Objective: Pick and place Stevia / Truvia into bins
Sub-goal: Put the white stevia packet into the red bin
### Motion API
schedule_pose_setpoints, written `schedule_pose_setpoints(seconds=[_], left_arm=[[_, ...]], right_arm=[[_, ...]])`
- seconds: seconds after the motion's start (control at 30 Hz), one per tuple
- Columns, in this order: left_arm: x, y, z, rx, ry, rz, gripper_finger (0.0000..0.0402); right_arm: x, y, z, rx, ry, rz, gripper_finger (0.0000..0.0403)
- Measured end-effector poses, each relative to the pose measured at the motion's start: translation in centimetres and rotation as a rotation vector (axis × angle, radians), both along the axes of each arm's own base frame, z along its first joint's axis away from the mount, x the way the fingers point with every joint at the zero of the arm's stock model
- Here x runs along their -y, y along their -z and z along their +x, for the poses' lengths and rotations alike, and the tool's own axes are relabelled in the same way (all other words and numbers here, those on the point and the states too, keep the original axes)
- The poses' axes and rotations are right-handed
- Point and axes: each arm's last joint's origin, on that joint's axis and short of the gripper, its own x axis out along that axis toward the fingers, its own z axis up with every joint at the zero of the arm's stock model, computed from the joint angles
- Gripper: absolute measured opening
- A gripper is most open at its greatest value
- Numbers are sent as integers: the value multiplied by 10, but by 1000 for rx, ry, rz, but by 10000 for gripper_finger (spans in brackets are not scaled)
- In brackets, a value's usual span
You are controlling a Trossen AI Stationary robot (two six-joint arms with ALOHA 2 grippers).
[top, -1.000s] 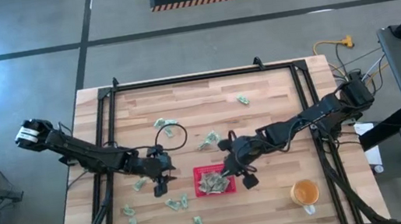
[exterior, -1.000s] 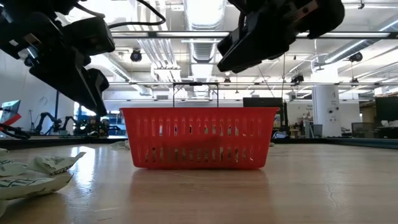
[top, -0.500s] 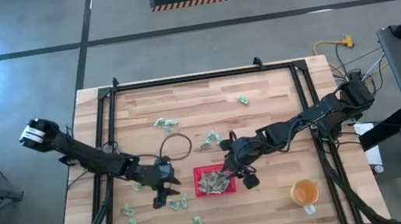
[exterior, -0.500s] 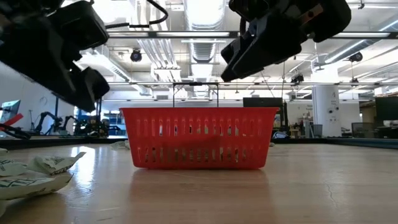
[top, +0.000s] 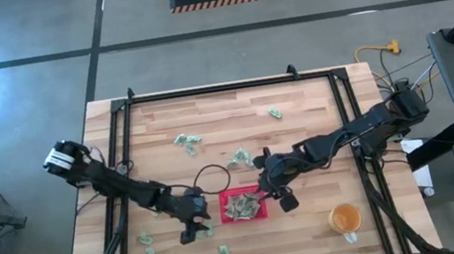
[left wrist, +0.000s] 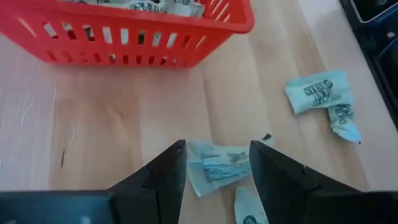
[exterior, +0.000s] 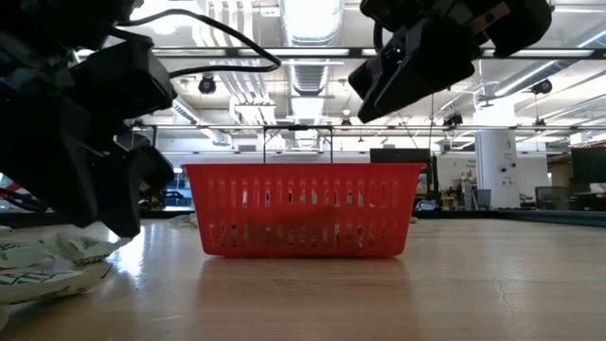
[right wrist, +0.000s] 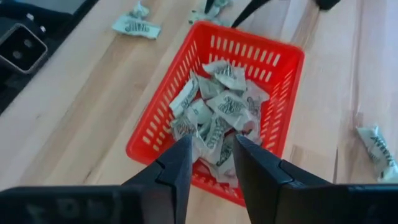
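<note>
Left gripper, jaws parted and empty, straddles a Stevia sachet lower centre. Right gripper, parted and empty, hangs above the sachet-filled red tray, frame centre.

Your red bin sits near the counter's front middle, a heap of pale green sachets inside. Others lie scattered flat around it.

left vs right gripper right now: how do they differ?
Place: the left gripper is down by loose sachets on the table, beside the red tray; the right gripper hangs at the tray's right edge.
Under them: the left frames a loose sachet; the right looks onto the sachets in the tray.
Shared: both open, neither holding anything.
</note>
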Motion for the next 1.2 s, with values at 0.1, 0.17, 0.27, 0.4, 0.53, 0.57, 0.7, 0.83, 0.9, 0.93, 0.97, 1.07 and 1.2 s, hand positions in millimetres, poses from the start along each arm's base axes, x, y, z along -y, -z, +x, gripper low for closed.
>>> schedule_pose_setpoints(seconds=[0.1, 0.17, 0.27, 0.4, 0.53, 0.57, 0.7, 0.83, 0.9, 0.93, 0.97, 1.07, 1.2], left_arm=[[0, 1, 1, -3, -2, 2, 160], [0, 1, 1, -6, -2, 3, 160], [0, 0, 2, 2, -2, 0, 160], [0, -1, 2, 4, -3, 0, 160], [1, 0, 2, -2, -7, -3, 160], [1, 1, 2, -10, -15, -10, 160], [1, 8, 3, -33, -21, -17, 160], [2, 12, 5, -41, -12, -21, 160], [3, 12, 5, -42, -11, -21, 160], [3, 12, 5, -41, -10, -21, 159], [3, 12, 5, -39, -7, -18, 158], [2, 11, 4, -40, -6, -15, 141], [2, 11, 4, -46, -7, -11, 94]], right_arm=[[0, -3, -1, 10, 1, 2, 102], [0, -2, -1, 6, 0, 1, 100], [0, -1, 0, 5, -1, 0, 97], [0, -1, 0, 1, 1, 1, 100], [0, -1, 0, 2, 2, 1, 102], [0, -1, 0, 2, 2, 1, 102], [0, -1, 0, 2, 1, 1, 97], [0, -1, 0, 2, 2, 1, 91], [0, -1, 0, 1, 1, 1, 89], [0, -1, 0, 2, 1, 2, 88], [0, -1, 0, 2, 1, 1, 86], [0, -1, 0, 2, 1, 1, 87], [0, -1, 0, 1, 2, 1, 91]])
